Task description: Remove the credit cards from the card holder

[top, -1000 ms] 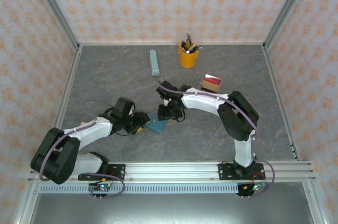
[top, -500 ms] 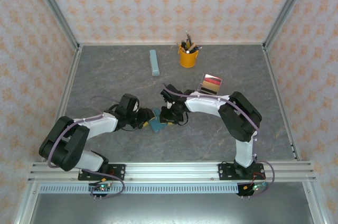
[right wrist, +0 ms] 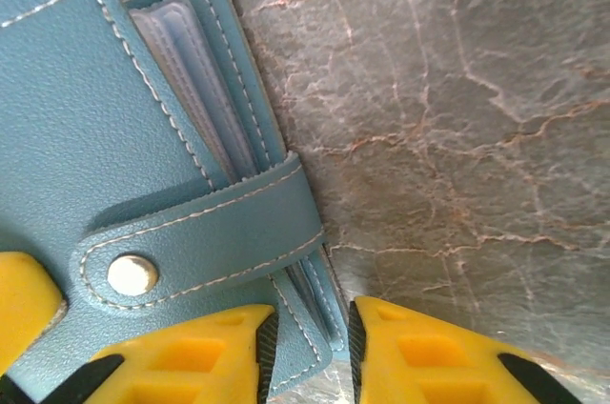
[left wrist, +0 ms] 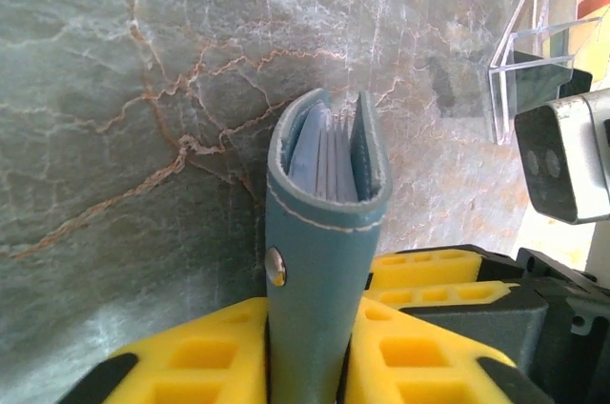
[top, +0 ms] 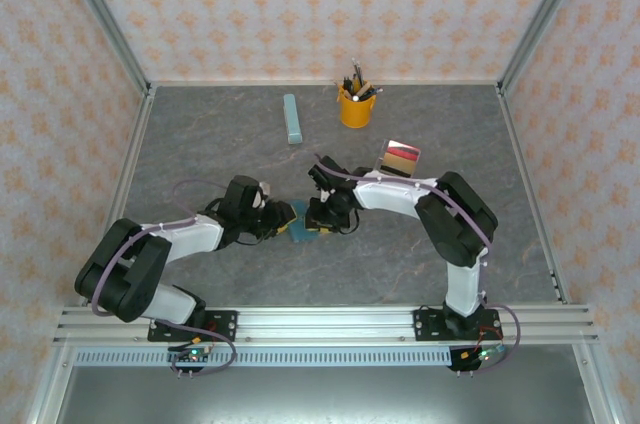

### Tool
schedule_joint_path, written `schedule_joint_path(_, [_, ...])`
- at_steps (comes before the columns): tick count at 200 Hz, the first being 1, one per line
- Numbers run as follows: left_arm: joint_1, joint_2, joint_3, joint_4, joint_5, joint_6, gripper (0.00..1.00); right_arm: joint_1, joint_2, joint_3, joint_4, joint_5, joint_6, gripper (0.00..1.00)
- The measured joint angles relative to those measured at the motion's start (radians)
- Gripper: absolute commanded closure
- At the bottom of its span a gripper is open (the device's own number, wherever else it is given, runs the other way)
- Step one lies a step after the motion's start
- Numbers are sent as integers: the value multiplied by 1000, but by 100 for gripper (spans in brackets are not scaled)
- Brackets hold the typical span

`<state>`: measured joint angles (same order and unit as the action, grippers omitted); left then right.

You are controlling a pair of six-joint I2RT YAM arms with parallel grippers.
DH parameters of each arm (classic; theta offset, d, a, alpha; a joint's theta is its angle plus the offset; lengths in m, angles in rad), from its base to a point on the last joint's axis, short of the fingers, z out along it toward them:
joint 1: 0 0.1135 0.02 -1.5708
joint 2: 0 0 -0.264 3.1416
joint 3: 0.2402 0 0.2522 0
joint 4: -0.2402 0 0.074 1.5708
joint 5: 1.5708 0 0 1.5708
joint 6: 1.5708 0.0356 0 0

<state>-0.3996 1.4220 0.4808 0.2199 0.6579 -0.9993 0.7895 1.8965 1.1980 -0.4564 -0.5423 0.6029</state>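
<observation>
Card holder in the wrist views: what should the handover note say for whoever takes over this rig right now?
Left gripper: shut on the card holder, which stands on edge between its fingers.
Right gripper: fingers close together at the holder's open edge; I cannot tell whether they pinch it.
Clear box with coloured items: it stands on the table, farther back and to the right, apart from the holder.
Done: no cards are out yet.
Left: the strap is snapped shut, and the pockets do not show whether any cards are inside. Probably unsnap, open, check, and pull out any that are there.
</observation>
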Motion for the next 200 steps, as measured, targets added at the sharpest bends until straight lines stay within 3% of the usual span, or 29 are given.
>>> schedule_joint_path(39, [0, -32, 36, -69, 12, 62, 100, -13, -76, -61, 12, 57, 10, 57])
schedule_joint_path(67, [0, -54, 75, -104, 19, 100, 100, -32, -171, -94, 52, 75, 10, 49])
schedule_joint_path(135, [0, -59, 108, -148, 50, 161, 100, -33, -224, -106, 212, 41, 48, 59])
schedule_joint_path(200, [0, -66, 109, -153, 65, 164, 100, -33, -199, -106, 226, -5, 63, 60])
